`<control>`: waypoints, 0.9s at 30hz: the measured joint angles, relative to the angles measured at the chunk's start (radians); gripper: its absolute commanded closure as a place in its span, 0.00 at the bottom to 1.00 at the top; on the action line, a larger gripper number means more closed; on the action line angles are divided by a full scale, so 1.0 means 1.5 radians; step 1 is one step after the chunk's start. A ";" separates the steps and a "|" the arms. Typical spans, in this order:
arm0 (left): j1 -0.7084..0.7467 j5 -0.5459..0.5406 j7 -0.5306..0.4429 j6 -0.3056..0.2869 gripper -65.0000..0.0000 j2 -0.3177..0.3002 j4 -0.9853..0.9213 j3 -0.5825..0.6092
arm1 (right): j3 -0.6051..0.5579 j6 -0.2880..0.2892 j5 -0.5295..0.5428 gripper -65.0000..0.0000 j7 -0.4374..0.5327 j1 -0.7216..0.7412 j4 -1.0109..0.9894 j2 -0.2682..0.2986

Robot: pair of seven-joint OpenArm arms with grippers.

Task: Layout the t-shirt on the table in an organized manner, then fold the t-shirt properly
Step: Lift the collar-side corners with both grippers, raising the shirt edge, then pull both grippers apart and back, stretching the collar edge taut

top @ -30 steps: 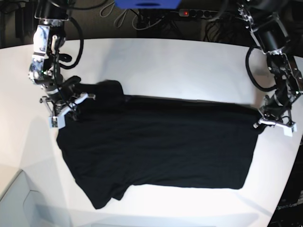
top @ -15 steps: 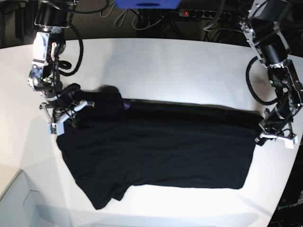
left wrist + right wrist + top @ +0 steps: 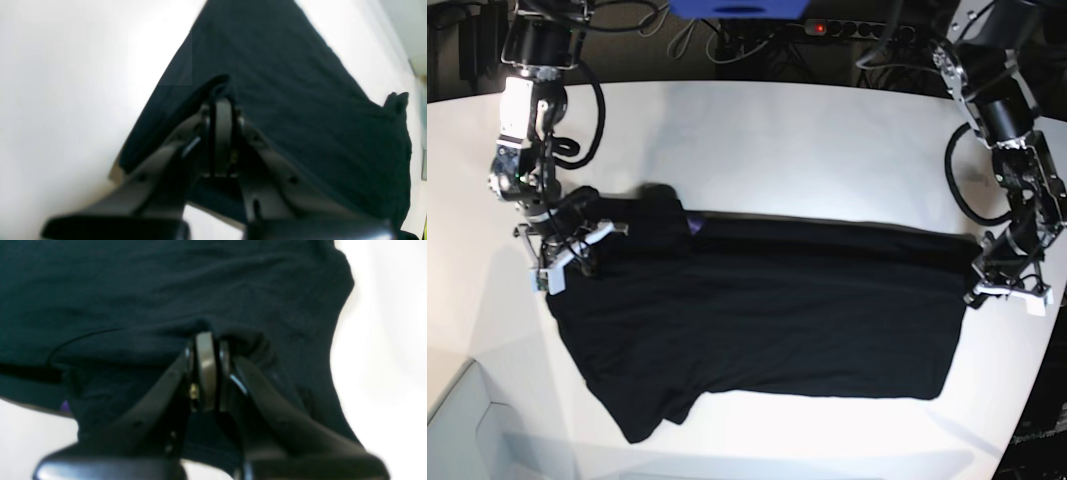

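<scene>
Both arms' fingers [image 3: 975,297] clench a black T-shirt [image 3: 767,325], its width stretched between them.

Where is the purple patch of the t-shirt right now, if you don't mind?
In the right wrist view, the purple patch peeks out at the lower left, beside the black fabric.

In the base view we see the t-shirt [image 3: 767,330] lying on the table [image 3: 827,130], spread lengthwise from left to right; the left gripper [image 3: 977,290] is at its right end, the right gripper [image 3: 582,262] at its left end; between them we find a strip folded over along the far side; at the near left, a corner reaches out towards us.
</scene>
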 measured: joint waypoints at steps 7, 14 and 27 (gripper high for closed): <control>-0.011 0.002 -0.002 0.003 0.69 -0.001 -0.013 0.000 | 0.000 0.000 -0.003 0.91 -0.008 0.012 -0.001 0.000; -0.009 0.000 -0.001 0.003 0.55 -0.001 -0.011 -0.005 | 0.002 0.000 -0.003 0.50 -0.006 0.012 0.005 0.000; 0.052 0.007 0.001 0.003 0.49 -0.005 0.025 -0.043 | 0.125 -0.002 -0.003 0.37 0.002 -0.108 0.171 -0.045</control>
